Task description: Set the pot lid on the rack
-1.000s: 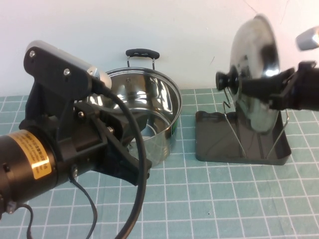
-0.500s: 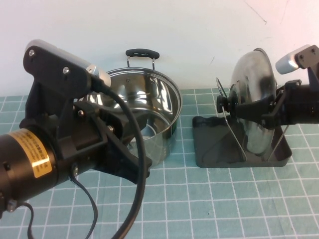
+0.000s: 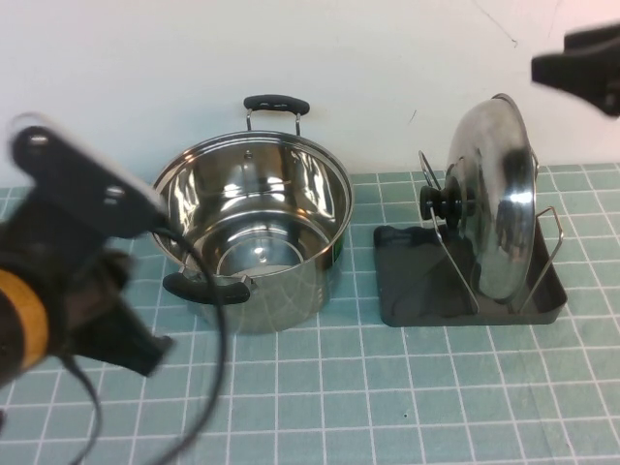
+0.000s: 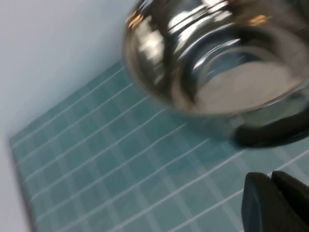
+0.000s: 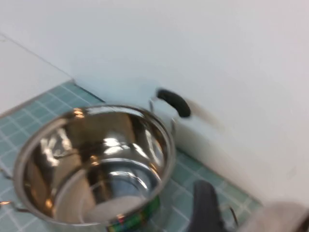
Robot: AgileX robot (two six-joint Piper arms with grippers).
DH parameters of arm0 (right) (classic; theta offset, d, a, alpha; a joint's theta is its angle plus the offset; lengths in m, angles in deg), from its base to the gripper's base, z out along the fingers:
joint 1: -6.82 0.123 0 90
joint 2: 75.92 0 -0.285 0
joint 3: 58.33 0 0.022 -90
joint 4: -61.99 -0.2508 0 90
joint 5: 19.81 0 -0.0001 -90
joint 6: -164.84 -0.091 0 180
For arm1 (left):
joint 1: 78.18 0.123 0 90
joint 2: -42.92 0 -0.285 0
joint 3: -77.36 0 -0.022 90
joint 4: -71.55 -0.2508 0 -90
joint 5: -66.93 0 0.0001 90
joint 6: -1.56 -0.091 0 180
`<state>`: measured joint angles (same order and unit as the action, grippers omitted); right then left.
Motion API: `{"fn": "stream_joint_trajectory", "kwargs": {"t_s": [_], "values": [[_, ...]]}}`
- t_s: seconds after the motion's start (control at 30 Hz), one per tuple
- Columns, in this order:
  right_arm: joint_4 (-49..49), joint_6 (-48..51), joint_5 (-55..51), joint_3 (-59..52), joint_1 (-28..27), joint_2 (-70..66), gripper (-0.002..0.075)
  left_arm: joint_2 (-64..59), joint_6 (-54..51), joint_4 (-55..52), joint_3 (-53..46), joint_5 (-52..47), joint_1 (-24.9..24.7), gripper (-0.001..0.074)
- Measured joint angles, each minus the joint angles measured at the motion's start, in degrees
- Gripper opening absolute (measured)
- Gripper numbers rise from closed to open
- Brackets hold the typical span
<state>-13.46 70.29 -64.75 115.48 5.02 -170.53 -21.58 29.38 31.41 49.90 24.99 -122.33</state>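
The pot lid [image 3: 496, 199] stands on edge in the rack [image 3: 418, 286], leaning against the silver wire loops, with its black knob [image 3: 441, 203] facing the pot. My right gripper [image 3: 581, 66] is up at the far right above the lid, apart from it and empty. In the right wrist view only one dark finger [image 5: 205, 208] shows, set well to one side. My left gripper [image 4: 271, 178] is shut and empty over the mat beside the pot's near handle [image 4: 270, 133]. The left arm [image 3: 58, 281] is at the near left.
The deep steel pot [image 3: 252, 228] with two black handles stands left of the rack. It also shows in the left wrist view [image 4: 217, 58] and the right wrist view [image 5: 91, 164]. A green grid mat [image 3: 387, 387] covers the table, and a white wall stands behind.
My right gripper lowered the lid into the rack, let go of it and rose to the upper right. My left arm pulled back and down to the near left.
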Motion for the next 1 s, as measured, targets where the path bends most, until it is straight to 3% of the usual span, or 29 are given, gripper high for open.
{"fn": "stream_joint_trajectory", "kwargs": {"t_s": [0.1, 0.17, 0.3, 0.5, 0.63, 0.83, 1.0], "values": [[4.74, -1.48, -5.79, 3.82, -0.11, 2.42, 0.0312, 1.75, 8.67, -5.08, 0.00, -7.88, 0.00, -0.0001], [8.42, -2.52, -10.96, 5.73, -0.11, 4.53, 0.0148, 4.08, 12.32, -6.44, 0.00, -10.73, 0.00, -0.0001], [17.09, -5.93, -20.65, 6.97, -0.11, 9.08, 0.0029, 11.16, 15.18, -4.94, 0.00, -11.06, 0.00, -0.0001], [42.65, -16.09, -25.56, 5.15, 1.69, 17.12, 0.0007, 22.64, 15.19, 2.68, -0.91, -6.08, 0.00, -0.0001], [55.60, -21.77, -23.14, -3.03, 1.90, 25.32, 0.0006, 27.27, 12.25, 7.36, -5.47, 0.22, 0.00, -0.0001], [63.16, -27.61, -9.02, -20.61, 1.90, 40.16, 0.0006, 31.89, 11.19, 7.60, -17.63, 11.20, 0.00, -0.0001], [58.23, -28.33, 0.65, -36.00, 1.90, 52.64, 0.0005, 34.90, 11.07, 7.35, -29.63, 24.56, 0.00, -0.0001]]}}
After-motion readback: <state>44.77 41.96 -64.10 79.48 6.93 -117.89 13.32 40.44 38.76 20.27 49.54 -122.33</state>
